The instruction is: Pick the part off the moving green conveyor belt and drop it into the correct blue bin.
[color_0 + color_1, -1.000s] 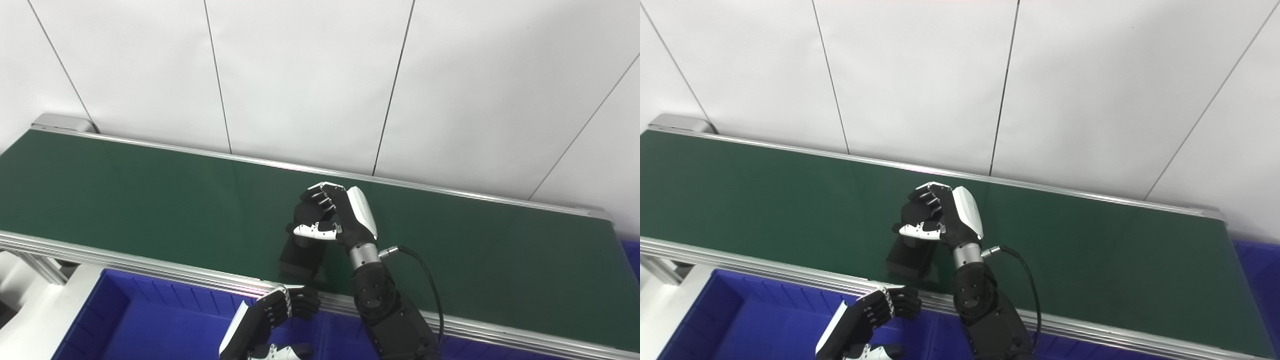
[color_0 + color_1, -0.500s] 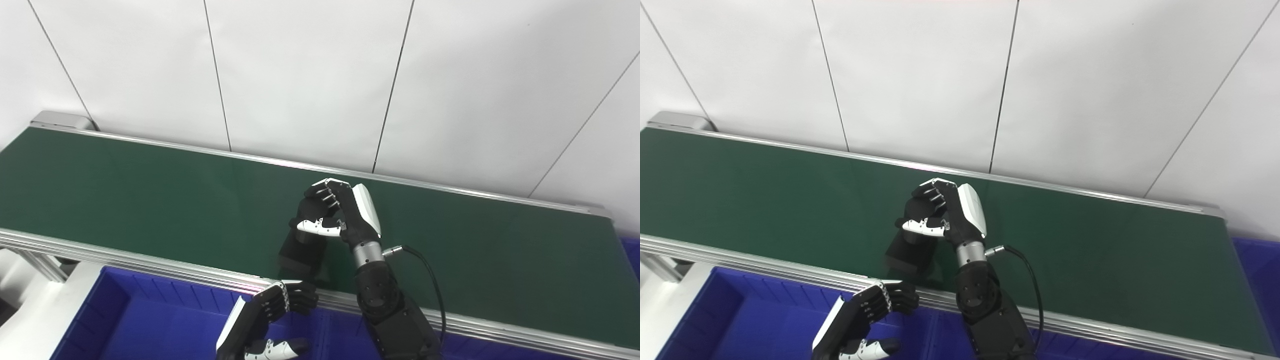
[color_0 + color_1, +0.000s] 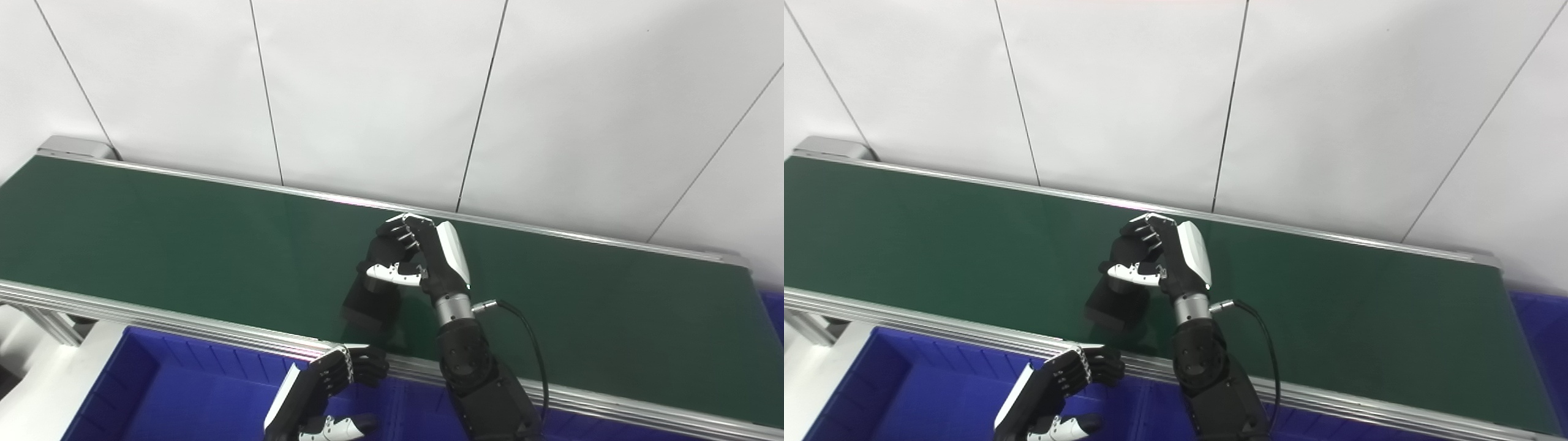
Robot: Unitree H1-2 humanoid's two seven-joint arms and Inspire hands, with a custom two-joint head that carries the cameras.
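A black block-shaped part hangs over the middle of the green conveyor belt, near its front rail. My right hand is shut on the part's upper end, fingers curled over it and the white thumb across the front. The part's lower end is tilted toward the front rail, just above the belt. My left hand waits low over the blue bin in front of the belt. It holds nothing, with its fingers half curled and its thumb apart from them.
The belt's aluminium front rail runs between the belt and the bin. A second blue bin shows at the far right edge. A white panelled wall stands right behind the belt. A cable loops off my right wrist.
My right hand has risen slightly and moved a little away from me with the black part in it. The left hand has stayed almost still over the bin.
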